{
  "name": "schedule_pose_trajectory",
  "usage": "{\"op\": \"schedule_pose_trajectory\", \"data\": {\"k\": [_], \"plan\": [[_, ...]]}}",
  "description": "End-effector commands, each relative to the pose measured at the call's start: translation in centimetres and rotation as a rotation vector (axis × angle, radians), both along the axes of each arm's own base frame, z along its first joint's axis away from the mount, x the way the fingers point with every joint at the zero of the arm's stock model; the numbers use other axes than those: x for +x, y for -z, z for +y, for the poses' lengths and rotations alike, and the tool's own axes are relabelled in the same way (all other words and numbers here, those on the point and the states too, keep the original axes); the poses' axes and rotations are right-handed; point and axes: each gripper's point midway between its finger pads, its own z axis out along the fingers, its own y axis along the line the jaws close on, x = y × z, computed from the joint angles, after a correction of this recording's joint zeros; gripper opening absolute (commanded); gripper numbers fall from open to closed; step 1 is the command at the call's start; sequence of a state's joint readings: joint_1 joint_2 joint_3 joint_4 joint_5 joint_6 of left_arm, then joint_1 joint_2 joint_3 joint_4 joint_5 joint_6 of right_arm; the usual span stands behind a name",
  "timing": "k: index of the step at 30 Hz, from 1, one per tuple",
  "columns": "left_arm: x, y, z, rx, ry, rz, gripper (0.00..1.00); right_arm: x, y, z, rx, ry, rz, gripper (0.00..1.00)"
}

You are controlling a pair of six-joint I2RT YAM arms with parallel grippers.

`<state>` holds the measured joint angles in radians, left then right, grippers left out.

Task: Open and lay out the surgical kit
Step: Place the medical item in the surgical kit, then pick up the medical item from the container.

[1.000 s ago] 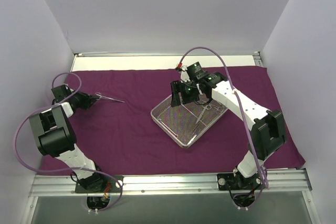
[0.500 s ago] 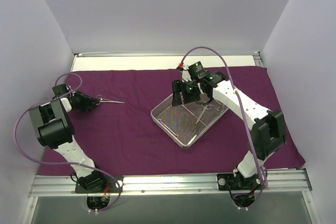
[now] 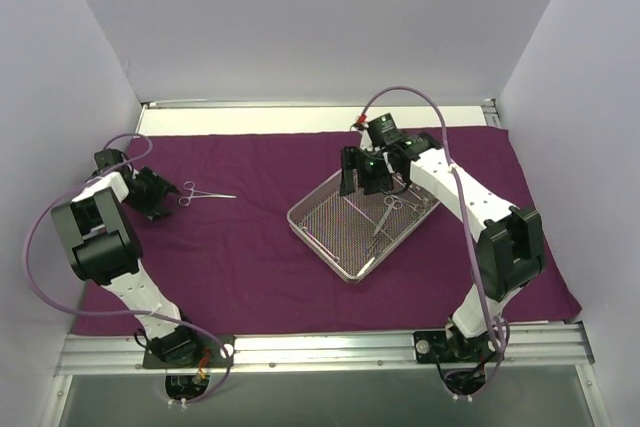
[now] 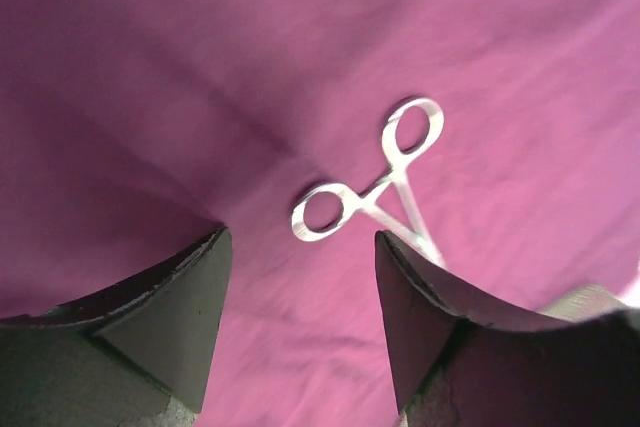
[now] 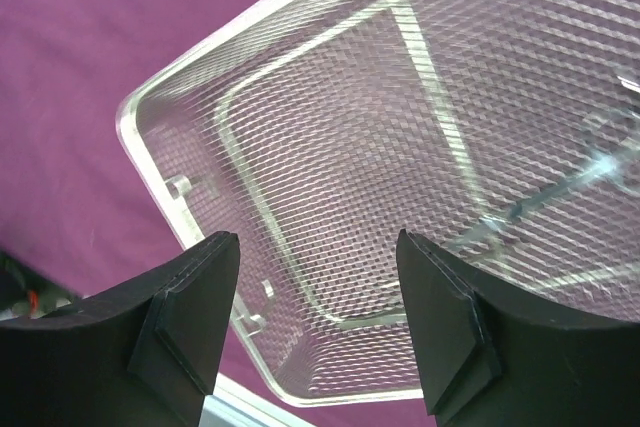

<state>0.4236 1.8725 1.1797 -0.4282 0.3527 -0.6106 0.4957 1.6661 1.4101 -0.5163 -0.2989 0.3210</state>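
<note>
The dark purple cloth wrap [image 3: 240, 247] lies spread flat over the table. One thin silver scissor-like instrument [image 3: 207, 192] rests on it at the left, its finger rings [image 4: 365, 182] just ahead of my left gripper [image 4: 300, 237]. That gripper [image 3: 163, 195] stands open, empty and clear of the instrument. The silver wire-mesh tray [image 3: 345, 259] sits askew at centre right, with more instruments [image 3: 386, 213] in its far half. My right gripper [image 3: 361, 183] hangs open above the tray's far-left part, and its own view looks down onto the bare mesh [image 5: 340, 147] between the fingers [image 5: 318, 242].
White walls close in on the left, back and right. A metal rail [image 3: 320, 347] runs along the near edge by both arm bases. Purple cables loop off each arm. Bare cloth stretches between the laid-out instrument and the tray.
My left gripper has opened, let go of the instrument and drawn back to the left; the instrument now lies on the cloth. My right gripper has shifted slightly to the right over the tray.
</note>
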Motion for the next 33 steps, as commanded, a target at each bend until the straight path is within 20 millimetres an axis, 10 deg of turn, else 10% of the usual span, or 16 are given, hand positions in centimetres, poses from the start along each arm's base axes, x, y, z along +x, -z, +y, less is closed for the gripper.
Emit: {"op": "schedule_pose_trajectory", "data": {"k": [1, 9, 19, 33], "plan": [[-2.4, -2.7, 1.1, 0.142, 0.035, 0.110, 0.68, 1.3, 1.0, -4.4, -0.070, 0.205, 0.073, 0.65], [-1.9, -7.2, -4.9, 0.194, 0.187, 0.016, 0.69, 2.2, 4.3, -11.8, -0.243, 0.452, 0.167, 0.63], [-2.6, -10.7, -15.3, 0.173, 0.412, -0.079, 0.68, 1.9, 7.9, -10.5, -0.233, 0.482, 0.233, 0.61], [-3.2, -13.7, -16.1, 0.171, 0.460, -0.115, 0.68, -1.6, 14.8, -10.2, -0.361, 0.503, 0.353, 0.53]]}}
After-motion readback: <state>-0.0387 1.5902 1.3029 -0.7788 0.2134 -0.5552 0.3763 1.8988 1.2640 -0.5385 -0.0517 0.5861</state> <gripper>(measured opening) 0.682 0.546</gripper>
